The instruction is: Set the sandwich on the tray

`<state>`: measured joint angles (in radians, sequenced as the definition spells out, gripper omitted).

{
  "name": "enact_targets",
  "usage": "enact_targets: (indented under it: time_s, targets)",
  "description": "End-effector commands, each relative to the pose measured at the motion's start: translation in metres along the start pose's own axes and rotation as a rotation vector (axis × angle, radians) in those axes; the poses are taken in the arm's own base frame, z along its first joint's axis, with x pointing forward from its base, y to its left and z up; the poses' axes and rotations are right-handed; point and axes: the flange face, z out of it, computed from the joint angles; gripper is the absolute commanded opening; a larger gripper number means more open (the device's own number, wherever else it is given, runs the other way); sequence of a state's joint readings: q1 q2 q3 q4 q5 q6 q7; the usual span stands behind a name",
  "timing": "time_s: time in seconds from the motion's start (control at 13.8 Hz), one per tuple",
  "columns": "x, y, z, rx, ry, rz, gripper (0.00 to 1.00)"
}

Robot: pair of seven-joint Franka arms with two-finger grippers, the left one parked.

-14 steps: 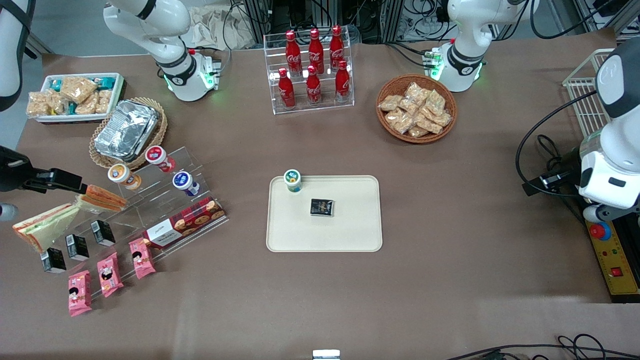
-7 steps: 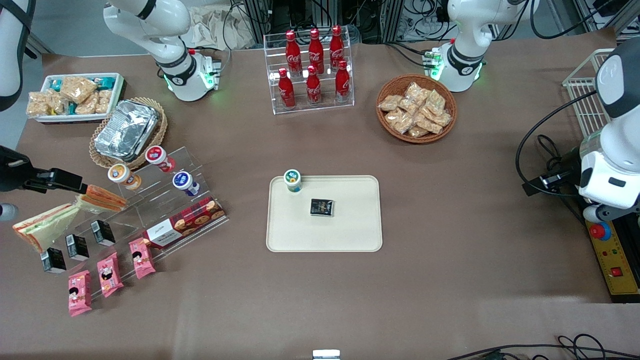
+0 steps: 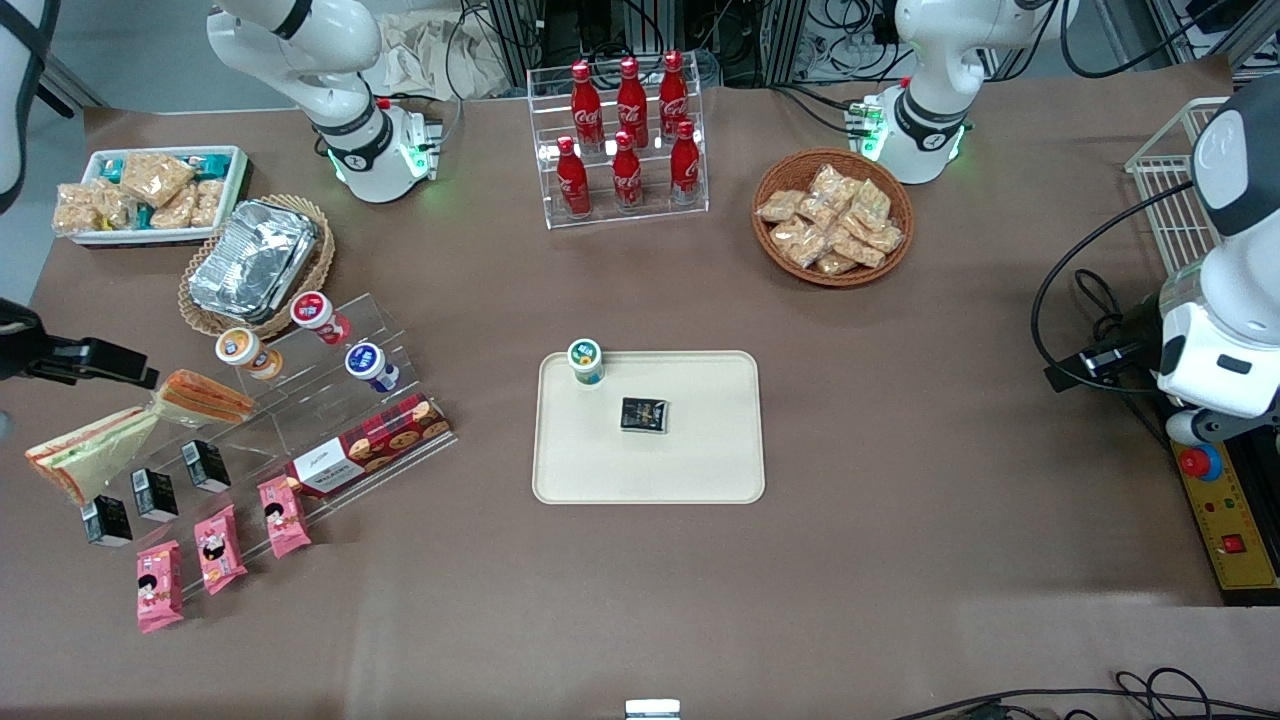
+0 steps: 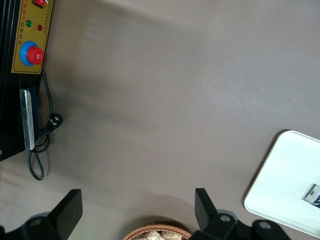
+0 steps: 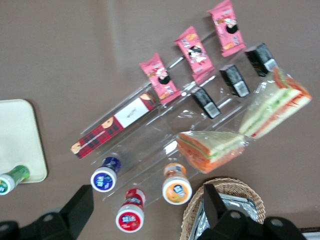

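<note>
At the working arm's end of the table we found the sandwich (image 3: 88, 450) lying on the clear stepped rack (image 3: 300, 400), its pale bread faces up and its red and green filling along one edge; in the wrist view the sandwich (image 5: 272, 104) was whole but its wrap blurred the outline. Just beside it, farther from the front camera, lay the smaller orange sandwich (image 3: 200, 396). Our gripper (image 5: 149, 210) hung above the rack, well clear of both sandwiches, its two fingers (image 5: 79, 206) spread wide with nothing between them; their bases were cut off by the frame. In the front view we saw only a dark part of the gripper (image 3: 95, 360), the rest running out of frame. The tray (image 3: 700, 470) sat near the middle of the table, well apart from the sandwich, and carried a small green-lidded cup (image 3: 585, 361) near one corner and a dark packet (image 3: 644, 414) nearer the middle. From the right wrist, only two corners of the tray (image 5: 20, 140) showed. The print on the three black boxes (image 3: 155, 492) we could not read.
</note>
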<state>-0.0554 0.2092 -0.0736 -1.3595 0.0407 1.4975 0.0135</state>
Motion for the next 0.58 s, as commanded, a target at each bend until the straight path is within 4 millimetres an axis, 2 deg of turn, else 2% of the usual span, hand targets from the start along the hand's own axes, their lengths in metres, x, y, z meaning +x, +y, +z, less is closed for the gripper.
enact_targets:
  time_s: [0.0,0.29,0.51]
  targets:
    - [0.0,0.024,-0.006,-0.016,0.03,0.043,0.98]
    - [0.006,0.045,0.001,-0.07,0.031,0.075,0.98]
    - [0.021,0.073,0.028,-0.078,0.006,0.138,0.98]
